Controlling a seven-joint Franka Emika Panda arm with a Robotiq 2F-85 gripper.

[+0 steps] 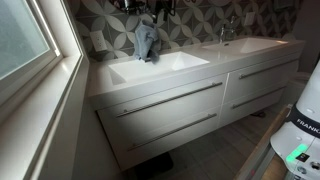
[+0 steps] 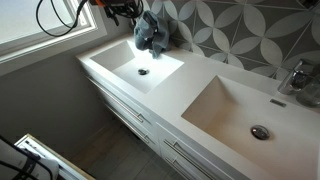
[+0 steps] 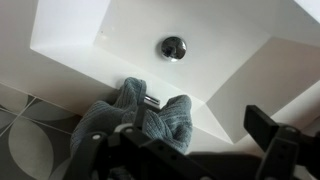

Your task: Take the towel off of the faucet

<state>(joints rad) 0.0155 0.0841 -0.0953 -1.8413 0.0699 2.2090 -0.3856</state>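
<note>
Gripper (image 3: 170, 135) open over towel (image 3: 150, 115) on the faucet (image 3: 151, 100)
Jaws stand wide, gripping nothing; towel hangs at the counter's (image 2: 190, 72) back edge, behind the sink (image 2: 125, 60). Closing too low could pinch the faucet under the cloth, or a shallow pinch could slip. Tiled wall (image 2: 230, 30) crowds the back; second faucet (image 2: 297, 77) well apart

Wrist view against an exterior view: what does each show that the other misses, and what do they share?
Only the wrist view shows the jaws of the gripper standing apart at the towel, and a bit of metal between its folds, probably the faucet. Only the exterior view shows the second sink, its own tap and the drawers. Both show the grey towel and the drain of its sink.
</note>
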